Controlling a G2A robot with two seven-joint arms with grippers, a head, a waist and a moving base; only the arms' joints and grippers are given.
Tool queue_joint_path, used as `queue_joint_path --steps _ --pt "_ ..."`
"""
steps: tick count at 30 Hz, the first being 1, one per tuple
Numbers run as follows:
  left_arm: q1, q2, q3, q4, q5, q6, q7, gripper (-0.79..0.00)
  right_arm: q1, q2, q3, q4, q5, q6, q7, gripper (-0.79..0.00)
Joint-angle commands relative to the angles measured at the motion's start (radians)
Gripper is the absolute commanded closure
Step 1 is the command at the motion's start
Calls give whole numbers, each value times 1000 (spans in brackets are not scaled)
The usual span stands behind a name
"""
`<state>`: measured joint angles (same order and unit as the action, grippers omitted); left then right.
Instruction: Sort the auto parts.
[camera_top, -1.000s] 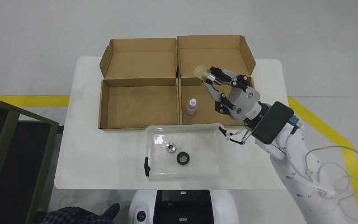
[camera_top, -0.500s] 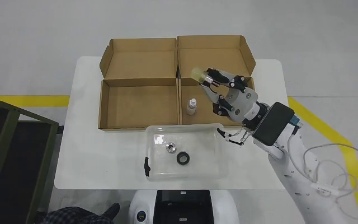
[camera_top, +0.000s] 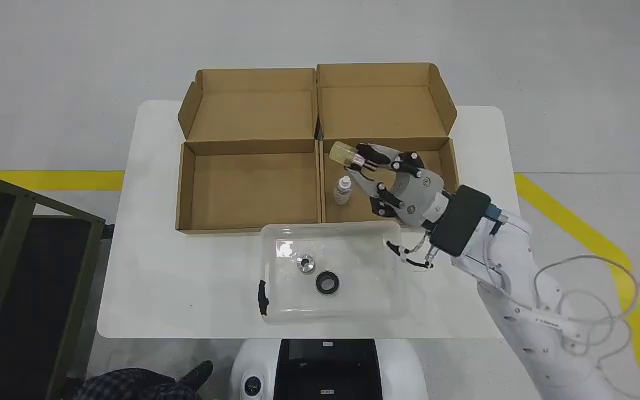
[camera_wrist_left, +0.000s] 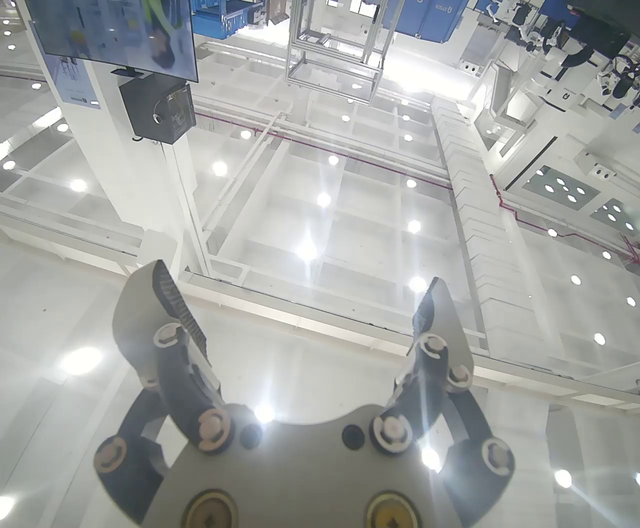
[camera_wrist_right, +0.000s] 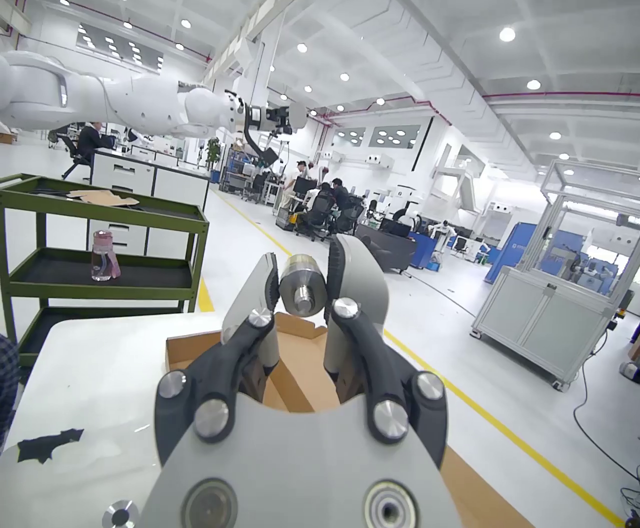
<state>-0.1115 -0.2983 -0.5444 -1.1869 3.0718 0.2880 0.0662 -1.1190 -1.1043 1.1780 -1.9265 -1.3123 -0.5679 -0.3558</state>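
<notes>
Yellowish, metal-capped cylindrical filter (camera_top: 346, 153) clenched in my right claw (camera_top: 368, 160) | long axis runs out past my fingertips, toward the left brown cardboard box (camera_top: 250, 188) | hanging over the right brown cardboard box (camera_top: 385, 100), near the small white bottle (camera_top: 343, 189) | left claw (camera_wrist_left: 296, 280) released

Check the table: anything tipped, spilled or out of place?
Nothing stands out. The small white bottle stands upright in the right brown cardboard box, and the right gripper holds the silver metal cylinder between its jaws.

White right arm (camera_top: 520, 300), black wrist block (camera_top: 460, 215), apparently a thin cable (camera_top: 585, 268); right end effector (camera_wrist_right: 302, 272) grey with silver screws.
</notes>
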Motion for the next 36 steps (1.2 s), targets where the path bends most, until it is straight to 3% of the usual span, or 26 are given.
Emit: queue_joint_path --steps 1,19,27,36 --pt "0 0 0 0 0 0 0 -785 -16 3 11 6 -9 -20 21 0" --pt "0 0 0 0 0 0 0 -785 -176 34 116 53 -70 -120 242 0" --pt "0 0 0 0 0 0 0 -785 -154 35 117 124 -53 -125 323 0" --pt "0 0 0 0 0 0 0 -785 -37 32 72 245 -62 -202 430 0"
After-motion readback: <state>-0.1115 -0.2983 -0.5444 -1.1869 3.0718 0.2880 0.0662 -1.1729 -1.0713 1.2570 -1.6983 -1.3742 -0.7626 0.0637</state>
